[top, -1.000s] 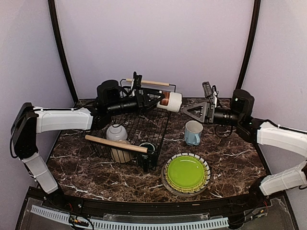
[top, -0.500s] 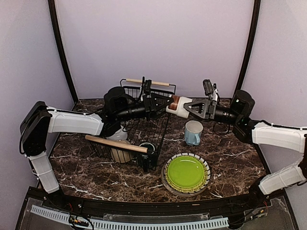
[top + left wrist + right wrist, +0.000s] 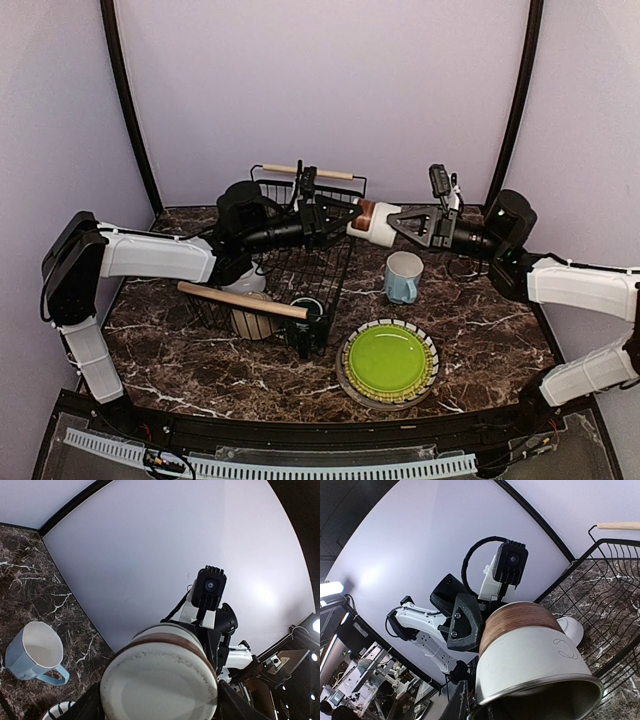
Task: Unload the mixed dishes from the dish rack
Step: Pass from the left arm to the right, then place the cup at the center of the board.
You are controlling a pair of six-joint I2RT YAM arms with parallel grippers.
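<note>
left gripper [image 3: 350, 213] clamped on brown end of brown-white cup [image 3: 373, 221], midair by dish rack [image 3: 300, 268]; right gripper [image 3: 394, 226] at cup's white end, can't tell if gripping.

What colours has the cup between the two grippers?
The cup is white with a brown band; right wrist view shows it best.

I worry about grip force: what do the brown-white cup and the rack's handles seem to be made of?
Brown-white cup: probably enamelled metal, with a glossy white body and a brown band. Its grey rim points to metal. Near handle of the dish rack: pale and matte, likely bare wood. The far one looks alike.
</note>
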